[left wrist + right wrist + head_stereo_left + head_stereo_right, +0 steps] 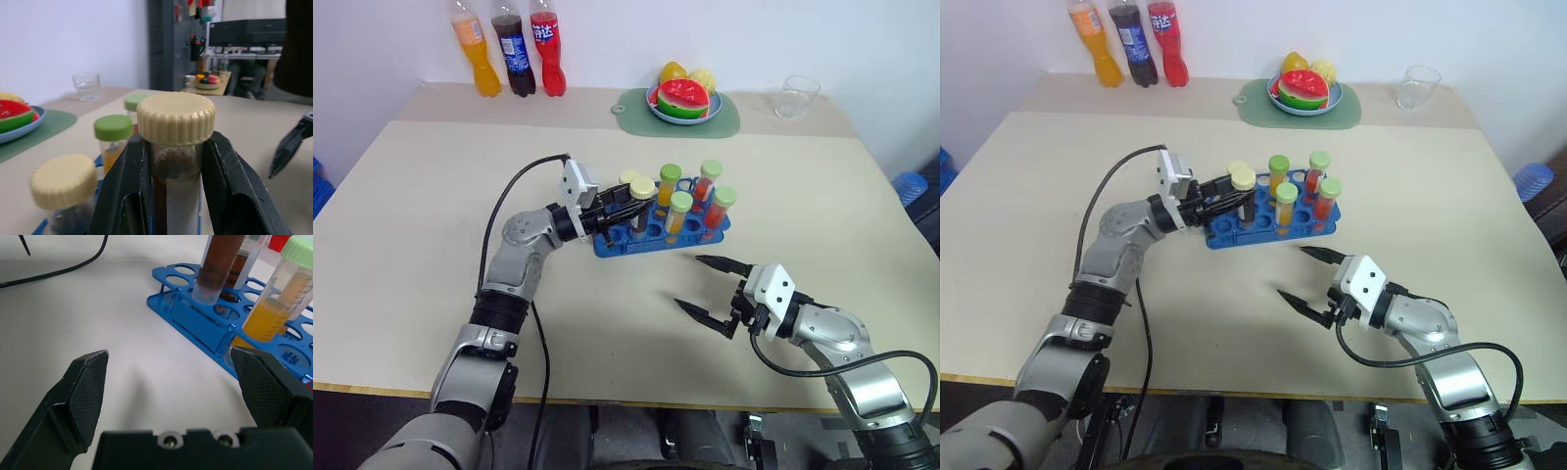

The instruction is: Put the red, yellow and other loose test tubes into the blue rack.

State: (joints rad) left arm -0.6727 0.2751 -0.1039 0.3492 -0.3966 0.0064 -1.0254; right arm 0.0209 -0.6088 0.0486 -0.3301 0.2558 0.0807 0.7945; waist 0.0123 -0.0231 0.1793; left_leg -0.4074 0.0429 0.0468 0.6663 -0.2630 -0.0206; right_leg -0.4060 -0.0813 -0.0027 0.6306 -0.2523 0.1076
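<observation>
Left wrist view looks along the left gripper, whose two black fingers are clamped on a clear plastic test tube with a ribbed cream cap and dark brown liquid, held upright just under the cap. From the head camera, that gripper reaches in from the robot's left over the near left end of the bright blue plastic rectangular rack with rows of round holes. The right wrist view shows the tube's bottom end at the mouth of the second hole from the left in the rack's front row; I cannot tell how far it has gone in.

Another cream-capped tube stands just behind the held one. Four green-capped tubes stand upright in the rack: two with yellow-orange liquid toward the middle, and two with red liquid at the right end.

The right gripper hovers over the beige tabletop in front of the rack, jaws spread wide and holding nothing.

At the table's far edge are three tall soda bottles, a green mat with a blue fruit bowl, and a clear cup.
</observation>
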